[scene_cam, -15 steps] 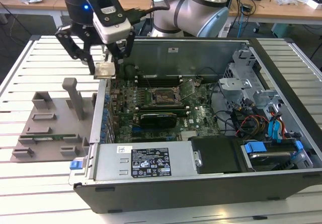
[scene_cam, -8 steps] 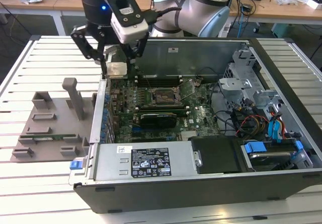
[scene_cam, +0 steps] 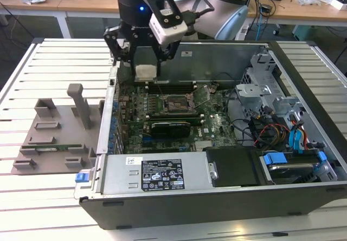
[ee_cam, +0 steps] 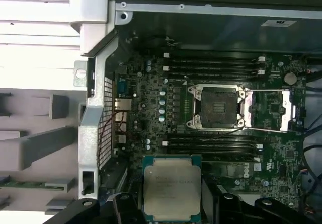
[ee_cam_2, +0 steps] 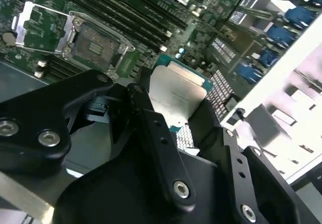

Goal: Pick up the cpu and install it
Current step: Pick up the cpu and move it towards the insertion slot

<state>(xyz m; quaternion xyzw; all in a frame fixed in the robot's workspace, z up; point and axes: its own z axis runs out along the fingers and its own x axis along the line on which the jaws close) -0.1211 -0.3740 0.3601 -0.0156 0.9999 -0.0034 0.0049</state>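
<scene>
One tool (ee_cam_2: pixel 176 103) clamping the cpu (ee_cam: pixel 171 186), its edges partly behind fingers (ee_cam_2: pixel 151 123)

White slatted worktable (scene_cam: pixel 49 197), evenly lit. Behind it, a long wooden desk (scene_cam: pixel 81 4) on white legs, cables (scene_cam: pixel 264 11) cluttering it toward the exterior view's right. Dark area beneath, probably floor (scene_cam: pixel 24 30).

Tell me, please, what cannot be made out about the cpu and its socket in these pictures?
Underside of the cpu: faces away in both wrist views, which show its metal top.
The cpu's edges inside the hand: partly covered by its black fingers in both wrist views.
Contacts in the open socket: too small in the first wrist view and the exterior view.
</scene>
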